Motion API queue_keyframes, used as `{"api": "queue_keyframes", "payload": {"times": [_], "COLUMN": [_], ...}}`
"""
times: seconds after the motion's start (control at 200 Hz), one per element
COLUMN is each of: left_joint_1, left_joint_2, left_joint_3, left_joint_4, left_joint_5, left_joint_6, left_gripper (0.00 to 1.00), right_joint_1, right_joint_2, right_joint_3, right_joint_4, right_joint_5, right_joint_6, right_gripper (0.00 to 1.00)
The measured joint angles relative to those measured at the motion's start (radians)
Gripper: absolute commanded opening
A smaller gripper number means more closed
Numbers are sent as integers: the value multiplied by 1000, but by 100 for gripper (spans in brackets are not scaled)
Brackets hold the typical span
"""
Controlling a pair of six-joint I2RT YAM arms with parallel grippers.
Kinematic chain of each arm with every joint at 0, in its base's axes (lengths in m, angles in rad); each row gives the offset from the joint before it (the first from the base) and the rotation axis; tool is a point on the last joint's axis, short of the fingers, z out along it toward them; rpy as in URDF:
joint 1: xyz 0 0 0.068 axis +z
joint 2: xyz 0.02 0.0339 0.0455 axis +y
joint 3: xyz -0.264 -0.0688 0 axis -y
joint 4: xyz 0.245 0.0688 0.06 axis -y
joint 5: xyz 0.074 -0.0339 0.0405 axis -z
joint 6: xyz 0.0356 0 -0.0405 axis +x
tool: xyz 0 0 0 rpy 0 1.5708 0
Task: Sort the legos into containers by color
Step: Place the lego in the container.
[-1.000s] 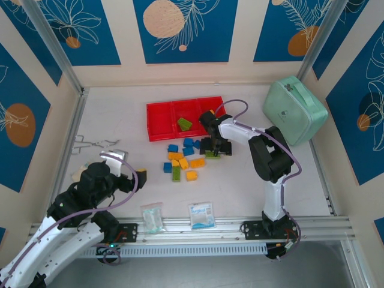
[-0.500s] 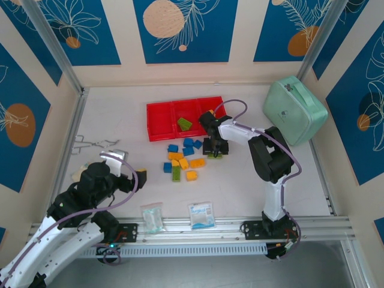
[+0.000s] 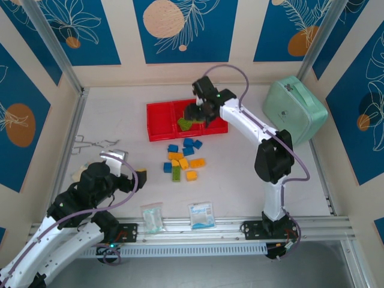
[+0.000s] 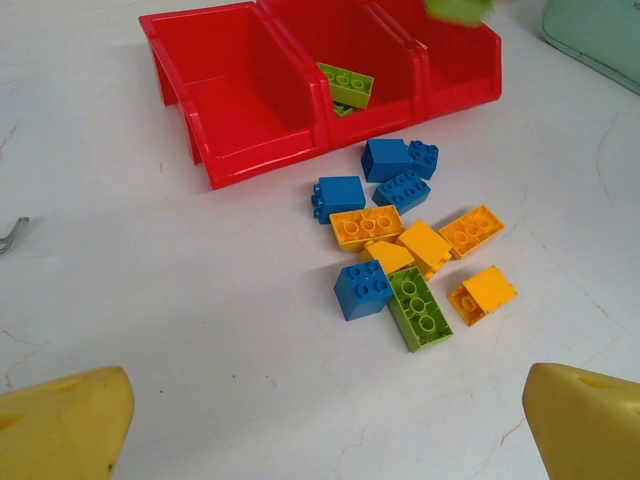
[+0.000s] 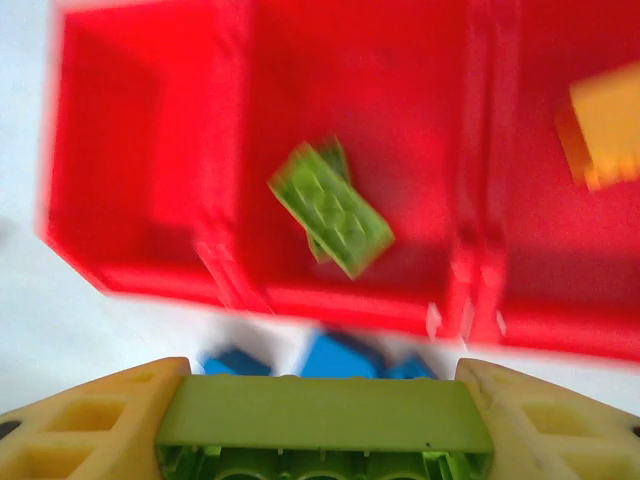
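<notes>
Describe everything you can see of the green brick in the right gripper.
The green brick is a long lime block of glossy plastic, held level, hollow tubes showing underneath. The right gripper is shut on it, one yellow finger against each end. It hangs above the red tray, roughly over the middle bin where other green bricks lie.

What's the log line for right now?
right claw: shut on green brick, over red tray | middle bin: sorted green bricks | left claw: open, empty | pile on table: blue, orange, one green
</notes>
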Motion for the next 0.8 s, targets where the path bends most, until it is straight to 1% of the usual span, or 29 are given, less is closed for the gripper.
{"api": "queue_keyframes", "payload": {"times": [0.09,0.195,0.345,0.8], "left_joint_1": [0,0,0,0], "left_joint_2": [0,-3,-15,-27], "left_joint_3": [0,0,0,0], "left_joint_4": [0,0,0,0], "left_joint_5": [0,-3,-3,-2], "left_joint_6": [0,0,0,0], "left_gripper": [99,99,100,99], "right_joint_1": [-14,-24,-30,-26], "right_joint_2": [93,214,327,337], "right_joint_3": [143,262,328,335], "right_joint_4": [2,-6,-29,-45], "right_joint_5": [-14,-31,-60,-98], "right_joint_6": [2,14,41,49], "right_gripper": [34,33,32,33]}}
